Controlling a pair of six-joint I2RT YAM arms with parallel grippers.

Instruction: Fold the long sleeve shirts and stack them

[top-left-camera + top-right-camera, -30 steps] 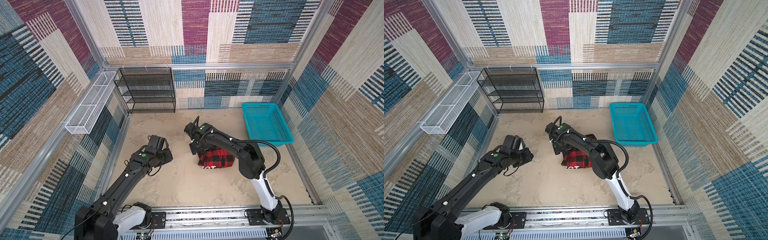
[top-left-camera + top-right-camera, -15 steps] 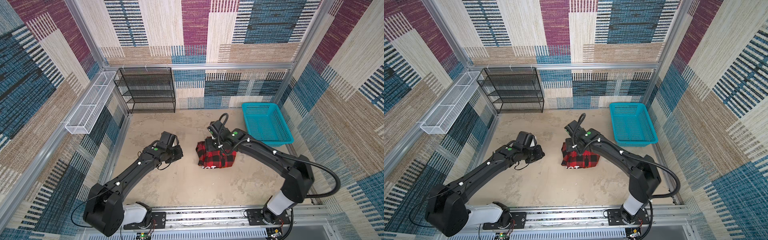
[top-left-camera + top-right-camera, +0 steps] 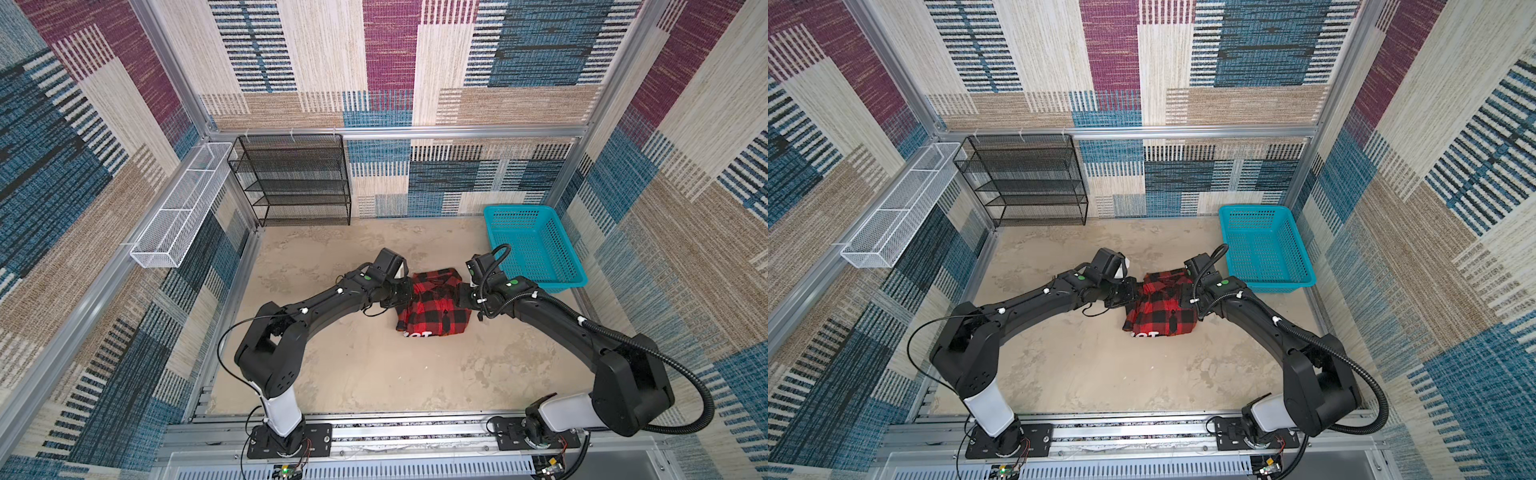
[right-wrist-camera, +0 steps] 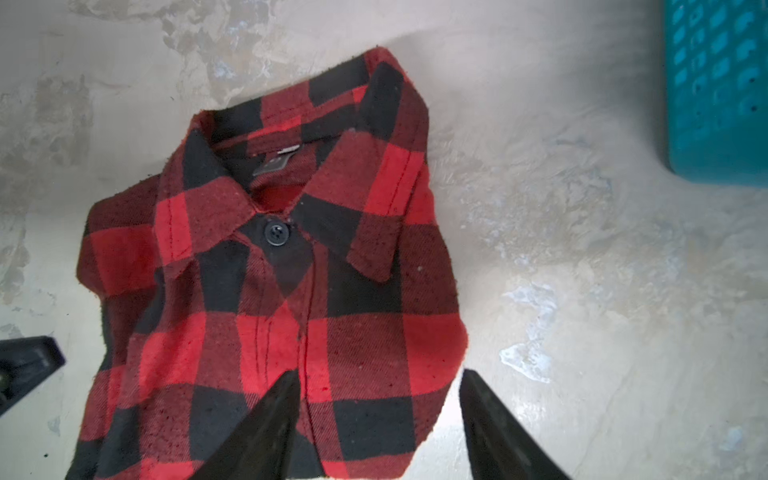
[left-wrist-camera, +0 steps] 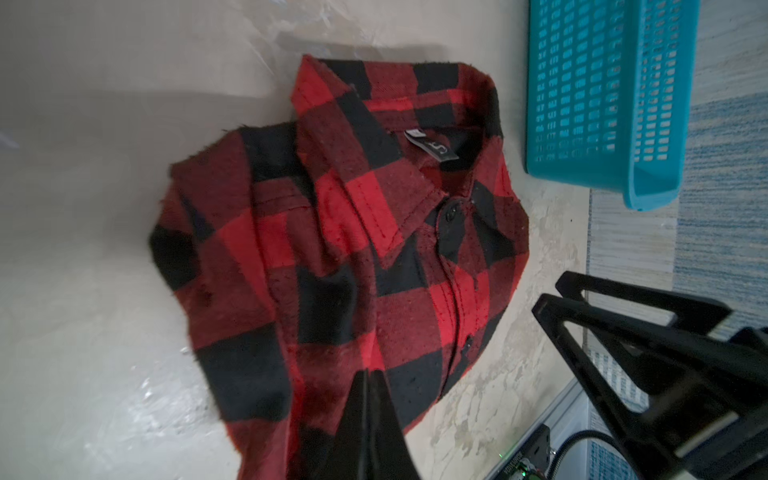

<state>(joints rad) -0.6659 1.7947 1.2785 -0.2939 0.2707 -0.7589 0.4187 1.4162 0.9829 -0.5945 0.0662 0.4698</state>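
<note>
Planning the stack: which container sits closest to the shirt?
The teal basket; the black rack and white wire bin stand farther from the shirt.

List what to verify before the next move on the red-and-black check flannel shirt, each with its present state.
1. Red-and-black check flannel shirt folded into a compact bundle: ok.
2. Left gripper shut at the shirt's edge: ok.
3. Cloth pinched in it: cannot tell.
4. Right gripper closed on the opposite edge: not ok, jaws open astride it.
5. Teal plastic mesh basket apart from the shirt: ok.
</note>
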